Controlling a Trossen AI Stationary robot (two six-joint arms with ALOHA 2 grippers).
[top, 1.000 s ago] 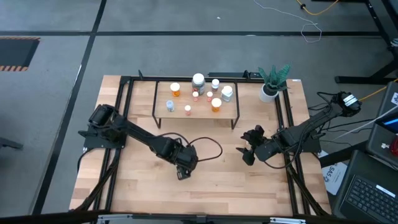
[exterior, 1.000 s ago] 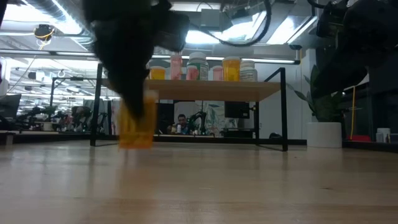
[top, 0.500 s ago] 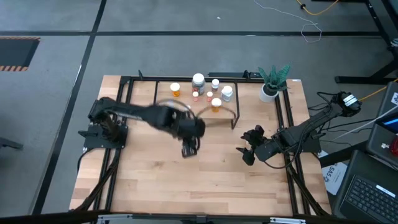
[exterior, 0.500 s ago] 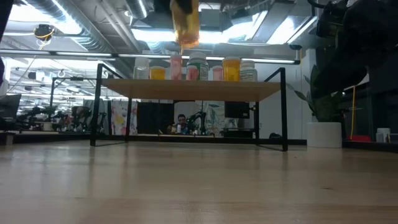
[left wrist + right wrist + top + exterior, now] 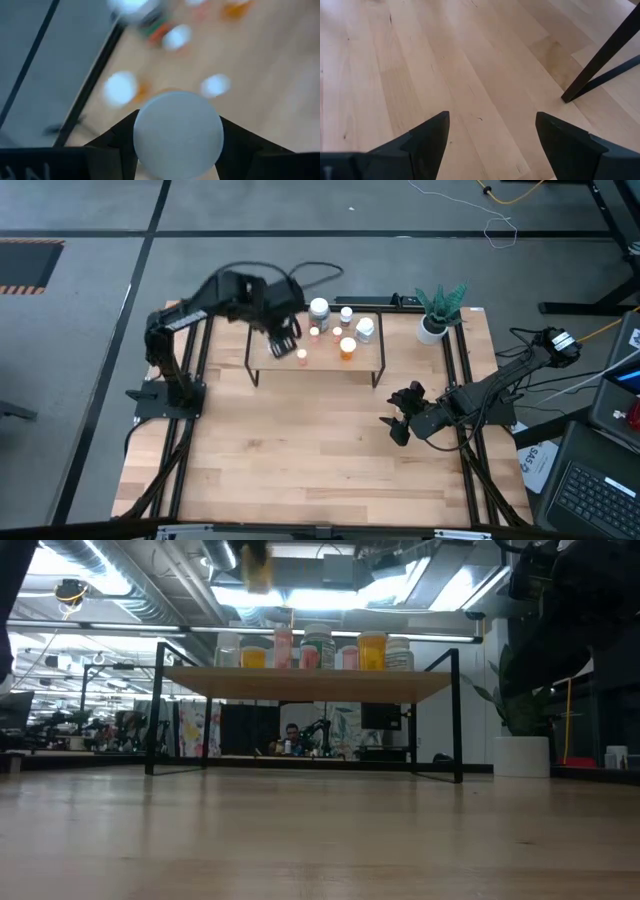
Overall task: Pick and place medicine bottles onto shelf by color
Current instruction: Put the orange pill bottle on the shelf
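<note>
My left gripper (image 5: 283, 338) hovers over the left part of the shelf (image 5: 322, 363), shut on an orange, white-capped medicine bottle (image 5: 257, 565) whose cap fills the left wrist view (image 5: 178, 134). Several bottles stand on the shelf board (image 5: 310, 685): an orange one (image 5: 347, 347), a large white one (image 5: 319, 309), another white one (image 5: 365, 330) and small ones (image 5: 301, 356). My right gripper (image 5: 400, 417) is open and empty above the table, to the right of and nearer than the shelf; its wrist view shows bare wood between the fingers (image 5: 490, 135). My left gripper pinches the bottle between its two fingers, which stand on either side just under the white cap (image 5: 150, 150). The fingers point down from above. The bottle is upright and lifted clear, higher than the bottles standing on the shelf.
A white pot with a green plant (image 5: 432, 328) stands at the table's far right, beside the shelf. The shelf's black legs (image 5: 600, 55) reach the table near my right gripper. Black frame rails run along both table sides. Bare tabletop (image 5: 300, 460) lies nearer than the shelf.
My left gripper has risen from the table's middle with the orange bottle, lifting it clear, and has swung toward the far edge until it stands over the shelf's left part. The bottle stays upright in the hold.
</note>
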